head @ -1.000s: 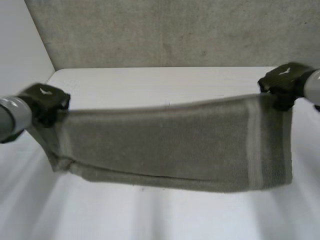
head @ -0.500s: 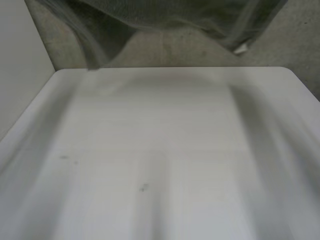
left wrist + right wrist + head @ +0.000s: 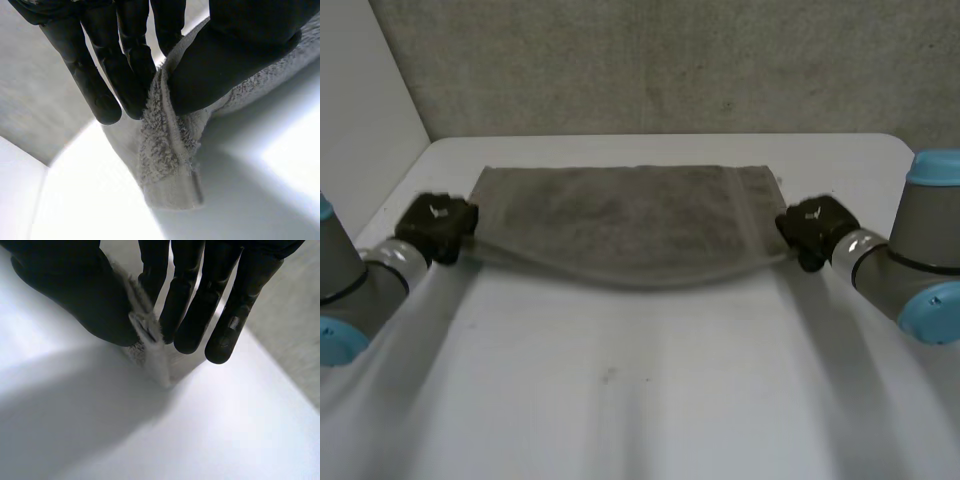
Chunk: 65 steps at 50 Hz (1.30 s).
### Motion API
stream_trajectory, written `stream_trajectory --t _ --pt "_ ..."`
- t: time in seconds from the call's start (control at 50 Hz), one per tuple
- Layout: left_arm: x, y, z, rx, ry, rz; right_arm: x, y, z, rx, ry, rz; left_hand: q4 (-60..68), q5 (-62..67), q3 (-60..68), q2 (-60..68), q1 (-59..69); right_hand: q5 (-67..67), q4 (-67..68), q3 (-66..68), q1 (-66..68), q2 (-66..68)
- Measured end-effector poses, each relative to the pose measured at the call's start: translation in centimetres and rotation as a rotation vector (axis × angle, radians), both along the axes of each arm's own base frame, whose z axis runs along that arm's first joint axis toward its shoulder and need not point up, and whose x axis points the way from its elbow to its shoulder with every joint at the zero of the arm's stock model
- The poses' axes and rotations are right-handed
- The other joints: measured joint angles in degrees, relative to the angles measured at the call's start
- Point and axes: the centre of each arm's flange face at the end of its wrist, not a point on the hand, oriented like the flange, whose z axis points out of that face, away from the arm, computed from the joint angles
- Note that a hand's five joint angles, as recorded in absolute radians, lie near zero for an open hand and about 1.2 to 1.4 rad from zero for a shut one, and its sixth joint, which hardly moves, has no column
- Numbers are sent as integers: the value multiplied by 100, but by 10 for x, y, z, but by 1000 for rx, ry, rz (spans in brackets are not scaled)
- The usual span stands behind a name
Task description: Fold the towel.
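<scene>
Both arms reach in low over the white table (image 3: 640, 400). The left hand (image 3: 438, 225) and right hand (image 3: 815, 228) each pinch a near corner of the grey towel (image 3: 620, 215) between thumb and fingers. The towel lies spread across the table's far half, its near edge sagging between the hands.

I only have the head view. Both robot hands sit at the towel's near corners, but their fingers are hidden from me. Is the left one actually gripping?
Observer: Yes. In the left wrist view, the left robot hand pinches the towel between its thumb and straight fingers.
Operator: And the right one?
Observer: The right robot hand also has it, with a thin edge of towel pinched between thumb and fingers.
Operator: Any loose cloth beyond the left grip?
Observer: Yes, a thick fold of towel hangs out past the left fingertips, down toward the white table.
</scene>
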Motion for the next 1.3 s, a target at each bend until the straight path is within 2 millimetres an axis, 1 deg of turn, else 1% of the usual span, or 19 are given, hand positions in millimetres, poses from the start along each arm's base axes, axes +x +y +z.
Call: stream_trajectory --t 0.04,0.14,0.34,0.42,0.48,0.54,0.56,0.64,0.66,0.78,0.86,0.88,1.0,1.14,1.18,1.2,1.22,1.24,1.3 --pt "0 14 -10 62 -75 -21 -5 9 -3 61 46 -2 0 0 0 0 0 0 0 0 0 0" --pt "2 37 -3 126 -150 -46 -13 27 10 149 94 -2 0 0 0 0 0 0 0 0 0 0" --pt "19 120 48 359 -217 -54 -56 102 65 379 306 66 0 0 0 0 0 0 0 0 0 0" --pt "20 140 62 392 -246 -85 -61 118 85 327 348 106 0 0 0 0 0 0 0 0 0 0" --pt "20 142 69 373 -257 -104 -61 120 95 275 349 119 0 0 0 0 0 0 0 0 0 0" --pt "18 135 75 323 -259 -118 -59 113 98 233 328 116 0 0 0 0 0 0 0 0 0 0" --pt "17 124 78 272 -254 -123 -56 99 96 207 297 101 0 0 0 0 0 0 0 -1 0 0" --pt "15 106 77 220 -241 -122 -53 80 89 190 259 76 0 0 0 0 0 0 0 0 0 0" --pt "12 88 73 175 -221 -117 -51 63 81 179 227 51 1 0 0 0 0 0 0 0 0 0" --pt "-6 30 44 92 -168 -76 -37 7 44 115 141 -34 0 0 0 0 0 1 0 0 0 0" --pt "-10 21 36 86 -168 -66 -32 -2 37 87 131 -47 1 0 0 0 0 1 0 -1 0 0" --pt "-18 6 21 71 -172 -47 -25 -17 27 33 120 -72 1 0 1 0 0 1 0 0 0 0" --pt "-29 -24 -1 -19 -174 -22 -12 -48 2 -111 107 -132 0 0 1 0 0 2 0 0 0 0" --pt "-37 -38 -10 -86 -167 -31 -4 -59 -14 -156 102 -134 0 0 1 1 -6 2 0 0 0 0" --pt "-39 -40 -11 -98 -166 -34 -2 -61 -18 -163 103 -134 -837 -750 -821 -981 -878 -22 -34 -34 -34 -58" --pt "-40 -41 -12 -105 -166 -35 -1 -62 -20 -166 103 -135 -1290 -1192 -1271 -1290 -1362 -684 -873 -859 -525 -817" --pt "-42 -42 -14 -115 -166 -39 0 -65 -24 -172 105 -137 -2602 -2542 -2635 -2645 -2561 -1069 -1339 -1328 -803 -1254" --pt "-42 -42 -14 -118 -166 -39 1 -66 -24 -174 105 -138 -2745 -2632 -2728 -2738 -2655 -1244 -1539 -1615 -1028 -1496" --pt "-45 -43 -16 -132 -167 -37 1 -71 -27 -187 108 -156 -4847 -4702 -4893 -4907 -4838 -3455 -3803 -3896 -3167 -3787"
